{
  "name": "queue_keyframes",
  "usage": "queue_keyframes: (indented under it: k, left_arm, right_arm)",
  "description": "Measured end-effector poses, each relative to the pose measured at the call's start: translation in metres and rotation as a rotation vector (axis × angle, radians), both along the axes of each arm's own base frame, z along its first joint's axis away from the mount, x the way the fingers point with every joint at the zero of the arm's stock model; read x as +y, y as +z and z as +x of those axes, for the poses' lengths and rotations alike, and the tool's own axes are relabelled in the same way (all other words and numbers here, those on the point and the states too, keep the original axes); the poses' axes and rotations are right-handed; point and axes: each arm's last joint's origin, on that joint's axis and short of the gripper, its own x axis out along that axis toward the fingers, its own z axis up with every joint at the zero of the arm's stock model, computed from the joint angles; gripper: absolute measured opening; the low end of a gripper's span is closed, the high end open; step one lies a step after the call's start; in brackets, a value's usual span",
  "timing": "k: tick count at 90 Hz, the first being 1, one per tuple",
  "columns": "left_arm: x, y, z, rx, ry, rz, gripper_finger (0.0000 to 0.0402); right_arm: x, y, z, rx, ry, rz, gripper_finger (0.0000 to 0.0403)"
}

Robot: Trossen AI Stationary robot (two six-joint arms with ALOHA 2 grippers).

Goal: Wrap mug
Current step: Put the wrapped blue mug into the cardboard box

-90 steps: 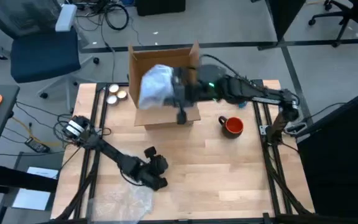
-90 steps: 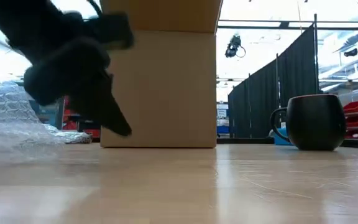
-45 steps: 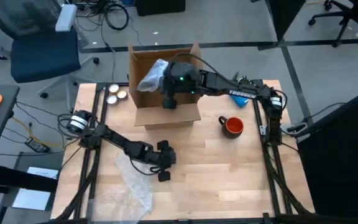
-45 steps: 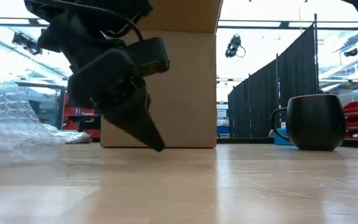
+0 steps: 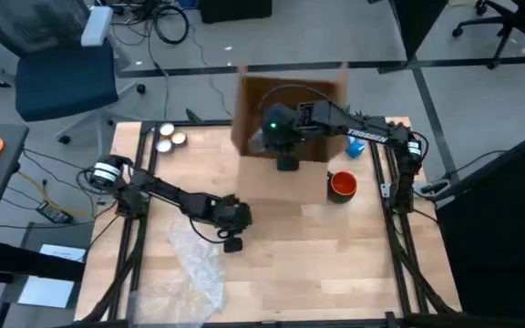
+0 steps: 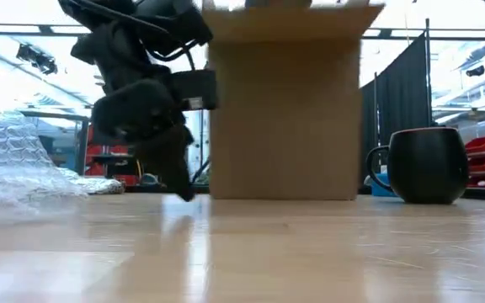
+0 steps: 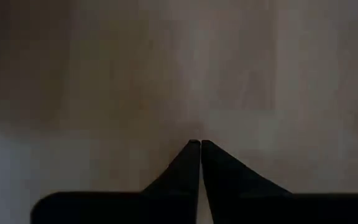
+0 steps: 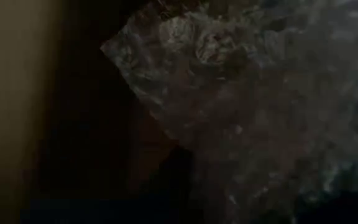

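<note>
Nearest the front edge of the desk point(image 5: 290, 264), a crumpled sheet of bubble wrap point(image 5: 194, 273) lies flat on the wood at the left, untouched by either arm. Just beyond it the left gripper point(image 5: 232, 239) hangs low over bare wood near the middle of the desk; the left wrist view shows its fingers point(image 7: 191, 163) pressed together with nothing between them.

Farther back and to the right stands the mug point(image 5: 342, 186), red-orange inside and dark outside, upright with its handle pointing left, bare of any wrapping and well apart from the loose sheet.

At the far edge sits an open cardboard box point(image 5: 290, 114). The right gripper point(image 5: 281, 146) reaches down into it, and the right wrist view looks closely onto a bundle of bubble wrap point(image 8: 260, 112) inside the box; whether its fingers are clenched on that bundle I cannot tell.

Wrapping seems barely begun: material is being handled, the mug waits. Next, the bundle probably has to be pushed down into the box.
</note>
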Motion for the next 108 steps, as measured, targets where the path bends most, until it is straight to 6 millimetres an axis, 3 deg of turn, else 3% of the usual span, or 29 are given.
queue_keyframes:
  k: [9, 35, 55, 63, 78, 92, 108]
  left_arm:
    - [0.002, 0.002, -0.008, 0.063, 0.001, 0.018, 0.0000]
    - [0.005, 0.023, -0.024, 0.088, 0.018, 0.013, 0.0000]
    - [0.017, 0.069, -0.081, 0.213, 0.166, 0.043, 0.0000]
    - [0.024, 0.091, -0.102, 0.146, 0.224, 0.117, 0.0000]
    - [0.035, 0.123, -0.130, -0.056, 0.328, 0.208, 0.0000]
    - [0.037, 0.134, -0.133, -0.170, 0.362, 0.221, 0.0000]
    - [0.036, 0.131, -0.123, -0.194, 0.363, 0.271, 0.0000]
  right_arm:
    - [0.000, 0.012, -0.010, 0.000, -0.023, 0.017, 0.0007]
    - [-0.007, 0.008, -0.008, -0.024, 0.112, 0.178, 0.0007]
    - [0.010, 0.002, -0.020, 0.098, 0.195, 0.369, 0.0007]
    - [0.015, 0.002, -0.028, 0.151, 0.208, 0.488, 0.0007]
    - [0.022, 0.011, -0.031, 0.059, 0.341, 0.605, 0.0007]
    - [0.006, 0.015, -0.026, -0.031, 0.312, 0.523, 0.0007]
    - [-0.018, 0.018, -0.010, -0.205, 0.235, 0.460, 0.0007]
